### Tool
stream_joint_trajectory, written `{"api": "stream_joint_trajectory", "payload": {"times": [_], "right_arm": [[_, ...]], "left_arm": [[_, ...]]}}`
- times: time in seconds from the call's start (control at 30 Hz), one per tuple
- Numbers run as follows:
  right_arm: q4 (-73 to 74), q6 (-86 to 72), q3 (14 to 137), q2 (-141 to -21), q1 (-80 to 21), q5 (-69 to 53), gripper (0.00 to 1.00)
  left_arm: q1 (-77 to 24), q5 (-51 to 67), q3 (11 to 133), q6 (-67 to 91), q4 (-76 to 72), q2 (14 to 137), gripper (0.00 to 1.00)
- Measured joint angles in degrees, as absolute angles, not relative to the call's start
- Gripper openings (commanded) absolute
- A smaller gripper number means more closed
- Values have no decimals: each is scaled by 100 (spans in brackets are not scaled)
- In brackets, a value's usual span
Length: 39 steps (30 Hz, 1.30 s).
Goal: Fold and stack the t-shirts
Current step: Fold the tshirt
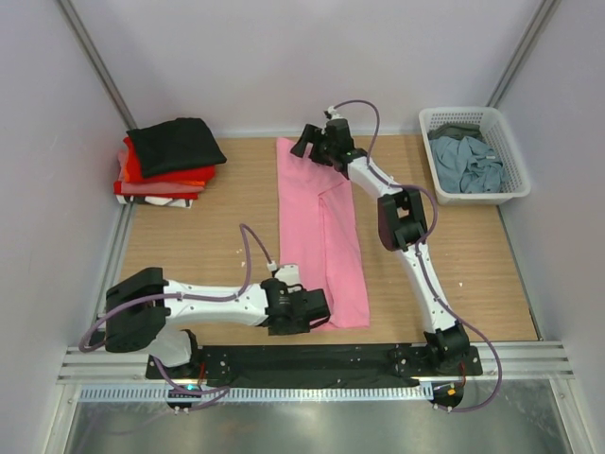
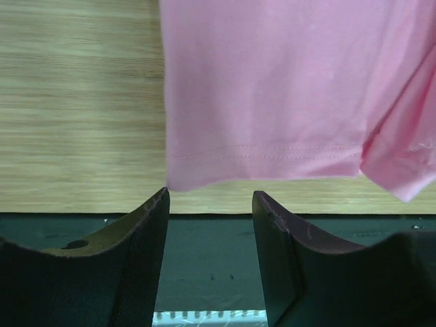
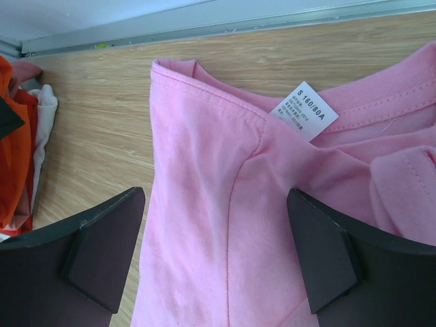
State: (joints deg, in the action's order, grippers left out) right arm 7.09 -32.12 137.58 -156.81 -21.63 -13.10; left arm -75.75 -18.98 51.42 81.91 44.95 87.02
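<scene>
Top external view: at the far left corner of the wooden table (image 1: 208, 236) sits a stack of folded shirts (image 1: 165, 175), with a black shirt (image 1: 177, 144) on top and a red shirt (image 1: 140, 168) under it.

The left gripper (image 1: 324, 308) lies low at the near edge of the table, pointing at the near hem of the pink shirt (image 1: 317, 227). In the left wrist view its jaws (image 2: 210, 204) are moderately open and hold nothing, and the hem lies flat just past the fingertips.

The pink shirt is folded lengthwise into a long strip that runs from far to near down the middle of the table.

The right gripper (image 1: 302, 144) is at the far collar end of the strip. In the right wrist view its jaws (image 3: 214, 211) are spread wide over the cloth without gripping it. The white tag (image 3: 303, 110) shows inside the neck, and an orange shirt (image 3: 15, 163) from the stack is at the left edge.

At the far right corner a white basket (image 1: 510, 161) holds a crumpled grey-blue shirt (image 1: 470, 165).
</scene>
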Motion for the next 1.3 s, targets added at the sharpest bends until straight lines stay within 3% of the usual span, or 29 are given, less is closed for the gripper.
{"api": "stream_joint_trajectory", "payload": {"times": [0.33,0.67,1.03,1.3], "right_arm": [[1188,-2851,13122,-15065,-2088,-1374,100],[1874,-2456,11712,-13185,-1809,-1431,100],[1417,-2547,7865,-9806,-1332,-993,100],[1203,-2696,6152,-8890,-1343,-1009,100]], "left_arm": [[-7754,-2788,6936,7336,4906,8656,46],[-7754,-2987,7188,6510,4001,9382,37],[-7752,-2840,6997,6086,2886,10020,27],[-7752,-2779,6405,6281,2626,10112,27]]}}
